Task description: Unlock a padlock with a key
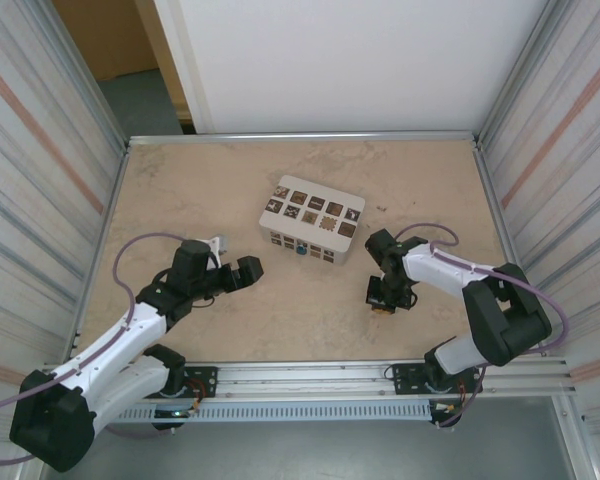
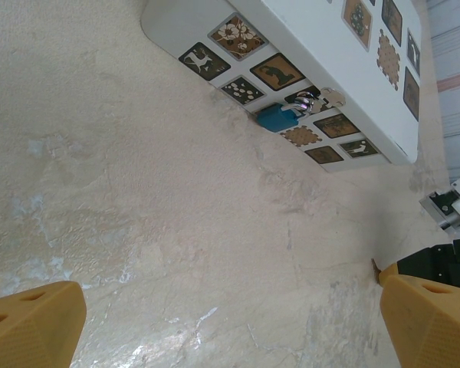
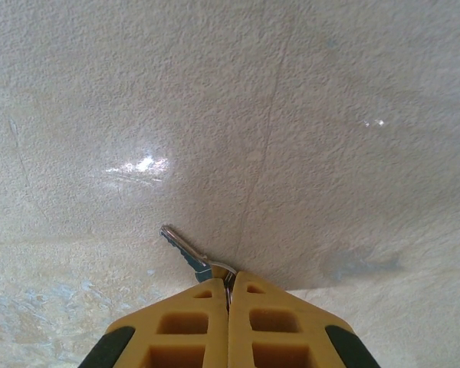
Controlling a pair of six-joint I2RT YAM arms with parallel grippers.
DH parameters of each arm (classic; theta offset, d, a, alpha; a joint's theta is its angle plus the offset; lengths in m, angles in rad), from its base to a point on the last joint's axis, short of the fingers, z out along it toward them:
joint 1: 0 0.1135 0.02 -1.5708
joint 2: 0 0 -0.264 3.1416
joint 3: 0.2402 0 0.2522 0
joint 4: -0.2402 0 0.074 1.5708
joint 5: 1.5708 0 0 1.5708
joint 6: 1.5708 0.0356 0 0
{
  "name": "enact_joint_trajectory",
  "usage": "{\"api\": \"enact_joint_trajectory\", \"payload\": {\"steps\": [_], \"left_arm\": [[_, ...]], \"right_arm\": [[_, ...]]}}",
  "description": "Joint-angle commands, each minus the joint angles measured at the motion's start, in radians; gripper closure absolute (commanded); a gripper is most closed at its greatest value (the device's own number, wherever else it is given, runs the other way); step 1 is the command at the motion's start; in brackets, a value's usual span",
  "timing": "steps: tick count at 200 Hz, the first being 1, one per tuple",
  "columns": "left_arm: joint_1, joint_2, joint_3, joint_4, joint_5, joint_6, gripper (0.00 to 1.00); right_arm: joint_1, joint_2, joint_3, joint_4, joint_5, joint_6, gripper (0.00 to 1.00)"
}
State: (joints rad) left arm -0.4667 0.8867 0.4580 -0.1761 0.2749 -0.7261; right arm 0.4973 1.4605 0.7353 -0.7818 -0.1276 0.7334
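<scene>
- The right gripper points down at the table, to the right of the white box and apart from it, in front of its own arm's base.
- Its yellow fingers are pressed flat together and pinch the head of a small silvery key. The blade sticks out past the tips, slanting left in the wrist view, low over the tabletop. Whether it touches the surface cannot be told.
- The padlock sits at the near side of the white box, about halfway along it. Its blue body is down at the foot of the box, and its shackle rises against the tiled side face.
- The left gripper is left of the box and near it, well above the table, with its jaws spread wide and nothing between them. Its wrist view looks towards the padlock, which lies well ahead of the two yellow fingertips.
</scene>
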Motion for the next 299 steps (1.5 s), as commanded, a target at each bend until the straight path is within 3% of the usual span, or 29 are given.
{"api": "enact_joint_trajectory", "payload": {"steps": [1,122,179,252,299], "left_arm": [[-0.004,-0.002,0.036,-0.015,-0.023,0.02,0.01],[0.0,-0.145,0.059,0.006,0.016,-0.057,0.01],[-0.011,-0.174,0.096,0.045,0.08,-0.088,0.11],[-0.181,-0.034,0.18,0.2,0.065,-0.11,0.33],[-0.276,0.118,0.271,0.267,0.056,-0.092,0.39]], "right_arm": [[0.006,-0.013,-0.032,0.021,0.005,0.024,1.0],[0.006,-0.276,-0.066,0.24,-0.068,-0.018,1.0],[0.022,-0.404,-0.069,0.455,-0.166,-0.027,1.0],[0.113,-0.467,-0.061,0.672,-0.19,-0.024,1.0],[0.173,-0.508,-0.092,0.758,-0.168,-0.006,1.0]]}}
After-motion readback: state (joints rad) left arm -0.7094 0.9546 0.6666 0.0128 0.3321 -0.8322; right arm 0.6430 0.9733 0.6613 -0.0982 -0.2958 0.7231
